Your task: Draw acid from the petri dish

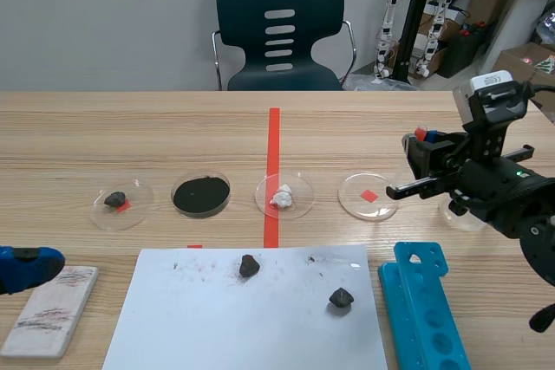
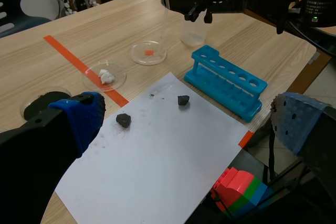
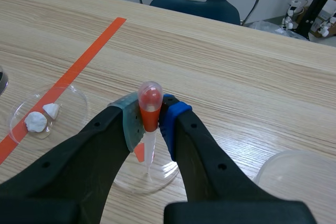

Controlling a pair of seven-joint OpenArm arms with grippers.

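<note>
My right gripper (image 3: 152, 116) is shut on a clear dropper with a red bulb (image 3: 149, 102), held upright with its tip down. The tip hangs over a clear petri dish (image 3: 167, 174) that lies on a red tape square; I cannot tell whether it touches. In the scene view the same gripper (image 1: 422, 140) hovers to the right of that dish (image 1: 368, 195). A second clear dish (image 1: 464, 214) sits partly behind the right arm. Low at the table's left edge, my left gripper (image 1: 26, 266) stands open and holds nothing.
A row holds a dish with a dark rock (image 1: 115, 203), a black-filled dish (image 1: 201, 195) and a dish of white lumps (image 1: 284, 196). White paper (image 1: 217, 327) carries two dark rocks. A blue tube rack (image 1: 429, 309) lies front right, a white slab (image 1: 48, 309) front left.
</note>
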